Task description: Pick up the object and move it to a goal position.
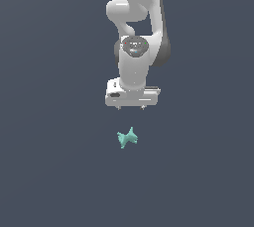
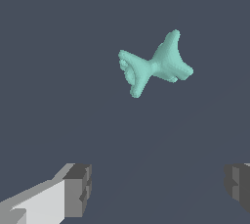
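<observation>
**Exterior view and wrist view: arm above object, nothing held**

Exterior view: one white gripper [image 1: 131, 107], pointing down, short fingertips spread wide, nothing between them. One teal object [image 1: 127, 138], spiky and star-like, lying on the dark floor [image 1: 49, 171] nearer the camera than the gripper, apart from it.

Wrist view: object [image 2: 154, 67] ahead of the fingertips [image 2: 78, 189], outside the gap between them. Narrow waist between two flared lobes. It looks rigid and light; its points may slip. Best hold is judged to be across the waist.
</observation>
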